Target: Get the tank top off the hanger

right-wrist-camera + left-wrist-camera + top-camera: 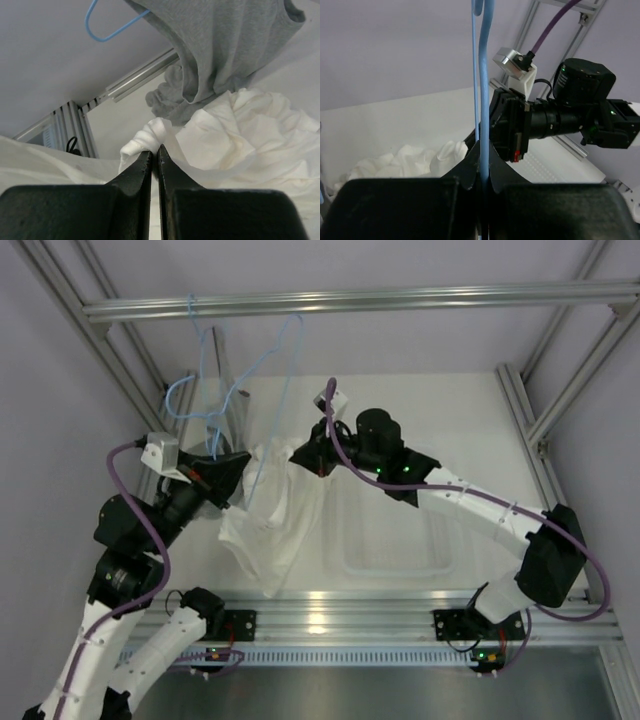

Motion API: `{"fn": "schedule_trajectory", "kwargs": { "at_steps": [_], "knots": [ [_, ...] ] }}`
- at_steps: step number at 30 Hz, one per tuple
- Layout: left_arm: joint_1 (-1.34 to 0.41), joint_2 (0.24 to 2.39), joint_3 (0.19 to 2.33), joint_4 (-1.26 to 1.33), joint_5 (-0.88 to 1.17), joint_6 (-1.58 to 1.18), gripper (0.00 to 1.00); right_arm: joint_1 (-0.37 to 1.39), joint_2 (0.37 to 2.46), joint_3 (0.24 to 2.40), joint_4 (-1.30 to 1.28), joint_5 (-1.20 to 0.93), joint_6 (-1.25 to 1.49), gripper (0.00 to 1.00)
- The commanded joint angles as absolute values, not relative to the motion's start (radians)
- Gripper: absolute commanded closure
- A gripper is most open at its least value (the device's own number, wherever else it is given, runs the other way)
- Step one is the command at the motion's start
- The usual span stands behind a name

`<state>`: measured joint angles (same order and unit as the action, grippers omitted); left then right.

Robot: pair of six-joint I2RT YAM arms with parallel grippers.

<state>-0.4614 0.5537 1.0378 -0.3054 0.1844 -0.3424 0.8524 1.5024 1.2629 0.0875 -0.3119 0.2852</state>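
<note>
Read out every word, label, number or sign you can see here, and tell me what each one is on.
None: no word, number or sign can be read in any view. The tank top, the grey garment and the hanger show no print or label.

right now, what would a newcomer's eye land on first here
The white tank top hangs crumpled mid-scene, its edge pinched in the shut right gripper. Just left of it, the left gripper is clamped on the thin light-blue hanger. A grey garment hangs behind.
</note>
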Motion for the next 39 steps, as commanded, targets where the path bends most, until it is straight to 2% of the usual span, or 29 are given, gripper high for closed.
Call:
{"fn": "schedule_trajectory", "kwargs": {
  "at_steps": [1, 4, 5, 6, 7, 9, 11, 13, 14, 17, 23, 27, 30, 32, 35, 39],
  "knots": [
    [-0.46, 0.546, 0.964, 0.044, 0.096, -0.354, 1.0, 0.871, 1.479, 1.259, 0.163, -0.339, 0.298, 1.0],
    [-0.46, 0.558, 0.881, 0.182, 0.055, -0.322, 1.0, 0.88, 1.521, 1.262, 0.175, -0.406, 0.328, 1.0],
    [-0.46, 0.572, 0.858, 0.237, 0.034, -0.31, 1.0, 0.89, 1.537, 1.27, 0.161, -0.41, 0.325, 0.88],
    [-0.46, 0.577, 0.847, 0.262, 0.022, -0.308, 1.0, 0.891, 1.56, 1.279, 0.137, -0.403, 0.324, 0.69],
    [-0.462, 0.583, 0.841, 0.282, 0.011, -0.307, 1.0, 0.893, 1.563, 1.278, 0.137, -0.402, 0.325, 0.58],
    [-0.46, 0.598, 0.838, 0.319, 0.011, -0.292, 1.0, 0.894, 1.557, 1.261, 0.156, -0.411, 0.328, 0.61],
    [-0.46, 0.597, 0.83, 0.339, -0.03, -0.276, 1.0, 0.894, 1.552, 1.258, 0.164, -0.411, 0.33, 0.57],
    [-0.46, 0.592, 0.819, 0.365, -0.067, -0.259, 1.0, 0.896, 1.549, 1.264, 0.164, -0.42, 0.327, 0.58],
    [-0.462, 0.595, 0.821, 0.368, -0.071, -0.252, 1.0, 0.896, 1.549, 1.266, 0.164, -0.422, 0.322, 0.68],
    [-0.46, 0.612, 0.837, 0.371, -0.065, -0.235, 1.0, 0.896, 1.56, 1.273, 0.158, -0.402, 0.316, 0.72],
    [-0.46, 0.639, 0.698, 0.644, -0.044, -0.169, 1.0, 0.9, 1.563, 1.239, 0.262, -0.472, 0.362, 0.65],
    [-0.46, 0.716, 0.773, 0.615, 0.052, -0.098, 1.0, 0.905, 1.507, 1.198, 0.255, -0.428, 0.339, 0.63],
    [-0.46, 0.745, 0.81, 0.624, 0.011, -0.066, 1.0, 0.904, 1.454, 1.166, 0.236, -0.373, 0.31, 0.62],
    [-0.46, 0.785, 0.866, 0.562, -0.079, -0.086, 1.0, 0.902, 1.431, 1.158, 0.207, -0.348, 0.293, 0.61],
    [-0.462, 0.845, 1.021, 0.28, -0.175, -0.158, 1.0, 0.904, 1.375, 1.152, 0.123, -0.255, 0.281, 0.58],
    [-0.462, 0.809, 1.078, 0.024, -0.196, -0.207, 1.0, 0.894, 1.223, 1.106, 0.026, -0.053, 0.25, 0.55]
  ]
}}
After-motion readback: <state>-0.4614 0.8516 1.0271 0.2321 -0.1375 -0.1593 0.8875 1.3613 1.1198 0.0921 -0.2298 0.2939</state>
